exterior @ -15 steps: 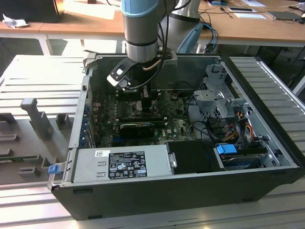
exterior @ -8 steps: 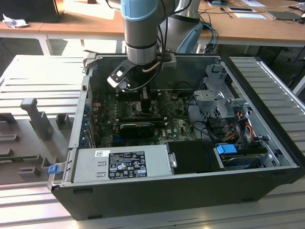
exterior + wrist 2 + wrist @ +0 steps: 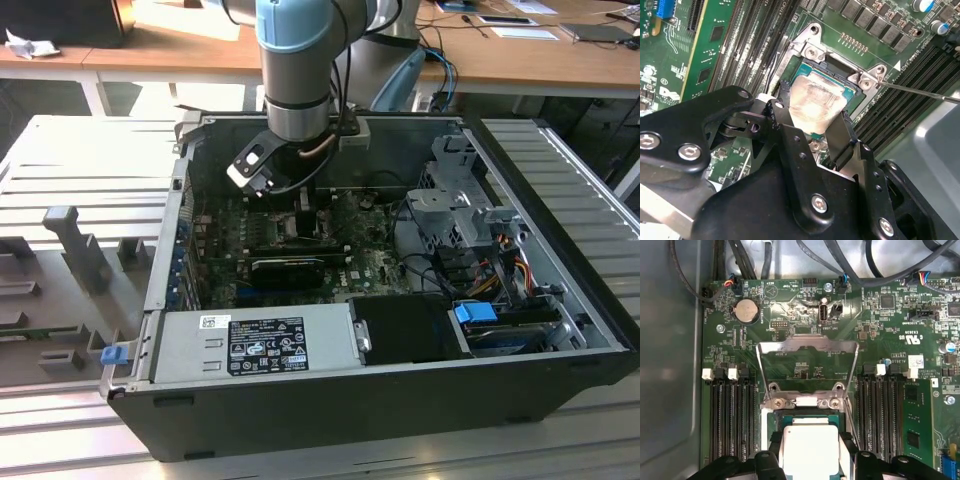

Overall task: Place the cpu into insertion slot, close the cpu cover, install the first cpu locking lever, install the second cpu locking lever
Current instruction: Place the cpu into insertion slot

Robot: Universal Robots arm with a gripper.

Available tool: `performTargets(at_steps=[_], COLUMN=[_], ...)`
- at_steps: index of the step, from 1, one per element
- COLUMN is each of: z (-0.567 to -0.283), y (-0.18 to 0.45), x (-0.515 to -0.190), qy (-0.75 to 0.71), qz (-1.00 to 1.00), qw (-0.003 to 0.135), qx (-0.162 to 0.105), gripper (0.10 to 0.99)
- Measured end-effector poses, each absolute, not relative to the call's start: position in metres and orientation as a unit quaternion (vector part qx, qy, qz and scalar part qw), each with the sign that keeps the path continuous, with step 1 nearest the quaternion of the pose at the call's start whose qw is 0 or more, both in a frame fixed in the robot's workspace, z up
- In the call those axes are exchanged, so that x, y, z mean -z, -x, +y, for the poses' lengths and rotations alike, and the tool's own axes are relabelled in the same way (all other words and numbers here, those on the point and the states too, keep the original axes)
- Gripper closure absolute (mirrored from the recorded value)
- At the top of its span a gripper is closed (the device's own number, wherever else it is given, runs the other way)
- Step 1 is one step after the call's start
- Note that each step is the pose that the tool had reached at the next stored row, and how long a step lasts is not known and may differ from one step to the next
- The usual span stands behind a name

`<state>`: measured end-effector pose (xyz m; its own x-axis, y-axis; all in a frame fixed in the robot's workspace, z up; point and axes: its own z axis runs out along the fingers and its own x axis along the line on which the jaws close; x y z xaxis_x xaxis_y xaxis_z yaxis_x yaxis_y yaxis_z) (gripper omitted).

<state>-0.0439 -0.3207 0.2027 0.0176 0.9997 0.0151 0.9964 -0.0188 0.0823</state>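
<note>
1. Black claw (image 3: 815, 112) hardware sits closest in the second wrist view, its two fingers (image 3: 785, 100) reaching down onto the motherboard.
2. Between them is the cpu (image 3: 817, 102), silver top up. The claw pinches it by two opposite edges, which leaves the underside free to meet the contacts.
3. Right beneath lies the insertion slot (image 3: 836, 64), its dark frame showing around the chip's free sides. The cpu is squared up with that frame and down at it, but whether it is fully seated cannot be told.
4. Just past the slot in the first wrist view, the cpu cover (image 3: 807, 343) is swung back on its hinge and lies over the board. That leaves the way down open for the claw.
5. One locking lever (image 3: 920, 92), a thin wire rod, juts out to the side, unlatched, so nothing clamps the cover.
6. Memory slots (image 3: 727, 425) flank the socket, with a coin battery (image 3: 746, 311) farther up the board.
7. From the exterior view, the arm (image 3: 300, 60) plunges straight down into the opened computer case (image 3: 330, 400), which lies on its side on the ribbed grey desk (image 3: 90, 160).
</note>
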Motion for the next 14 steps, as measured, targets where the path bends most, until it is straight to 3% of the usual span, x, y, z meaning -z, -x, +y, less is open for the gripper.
performTargets(at_steps=[7,8,14], z=[-0.3207,-0.3207,-0.3174], y=[0.044,0.044,0.0439], x=[-0.2009,-0.2009,-0.2008], qy=[-0.713,-0.713,-0.713], qz=[0.7,0.7,0.7], qw=[0.024,0.024,0.024], qx=[-0.034,-0.034,-0.034], gripper=[0.549,0.486,0.486])
